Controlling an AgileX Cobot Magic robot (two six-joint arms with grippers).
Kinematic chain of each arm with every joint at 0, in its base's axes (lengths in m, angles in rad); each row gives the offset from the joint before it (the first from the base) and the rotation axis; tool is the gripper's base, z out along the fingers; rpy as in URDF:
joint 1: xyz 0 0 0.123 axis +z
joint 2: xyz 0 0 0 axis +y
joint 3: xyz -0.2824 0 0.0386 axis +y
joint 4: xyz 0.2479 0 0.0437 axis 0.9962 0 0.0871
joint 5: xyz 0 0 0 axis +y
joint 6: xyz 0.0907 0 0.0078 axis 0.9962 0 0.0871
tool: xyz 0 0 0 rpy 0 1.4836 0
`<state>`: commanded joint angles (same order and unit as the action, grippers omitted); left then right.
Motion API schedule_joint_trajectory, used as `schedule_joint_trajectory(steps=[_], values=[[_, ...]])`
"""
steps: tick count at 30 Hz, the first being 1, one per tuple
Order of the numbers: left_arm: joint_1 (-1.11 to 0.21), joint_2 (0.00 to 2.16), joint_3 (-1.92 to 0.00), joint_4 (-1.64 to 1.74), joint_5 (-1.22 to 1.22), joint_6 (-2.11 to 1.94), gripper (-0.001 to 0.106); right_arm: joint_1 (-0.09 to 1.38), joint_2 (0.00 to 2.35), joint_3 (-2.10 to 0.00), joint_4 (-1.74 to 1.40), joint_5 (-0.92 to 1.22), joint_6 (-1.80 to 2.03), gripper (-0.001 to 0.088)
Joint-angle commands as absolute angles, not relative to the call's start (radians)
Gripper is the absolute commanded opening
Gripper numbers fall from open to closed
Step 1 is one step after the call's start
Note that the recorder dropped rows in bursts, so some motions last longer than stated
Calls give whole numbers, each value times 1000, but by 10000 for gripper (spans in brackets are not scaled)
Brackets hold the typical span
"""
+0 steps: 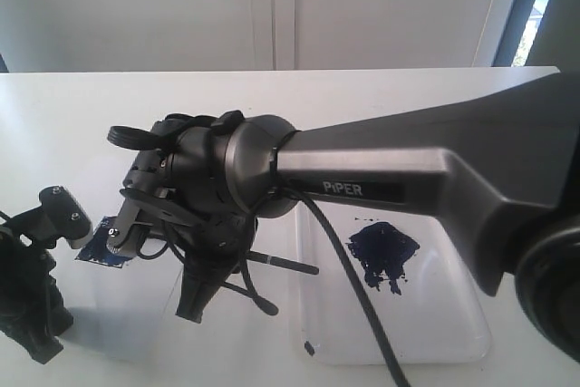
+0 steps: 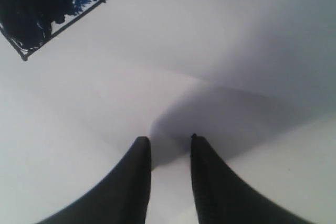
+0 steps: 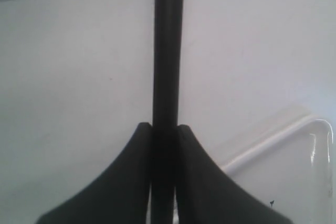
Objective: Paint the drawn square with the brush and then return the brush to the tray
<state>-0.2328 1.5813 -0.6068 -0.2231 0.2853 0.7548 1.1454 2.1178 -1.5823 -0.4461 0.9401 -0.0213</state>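
While the white surface (image 1: 109, 97) fills most of my feed, the right arm (image 1: 408, 160) stretches across the exterior view in front of the tray (image 1: 444, 314) with its dark blue blot (image 1: 384, 256). Left of the tray lies the drawn square (image 2: 52, 3), smeared dark blue inside. The brush (image 3: 167, 51) hangs above the surface near the tray's rim, its black handle clamped in the right gripper (image 3: 165, 127). The left gripper (image 2: 170, 142) stands apart and empty near the square.

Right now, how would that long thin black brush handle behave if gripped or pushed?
Probably stiff: the long thin black brush handle runs straight beyond the right gripper. Likely light, being so slim. Round and smooth-looking, it might roll if set down.
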Motion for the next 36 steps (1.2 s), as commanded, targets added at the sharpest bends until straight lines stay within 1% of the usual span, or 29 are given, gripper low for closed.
schedule_joint_trajectory(steps=[24,36], values=[[-233,1581,-607,-223,285,755,331,1145,2151,-1582,-499,917,-15,0],[-233,1581,-607,-227,285,755,331,1145,2118,-1584,-564,918,54,0]])
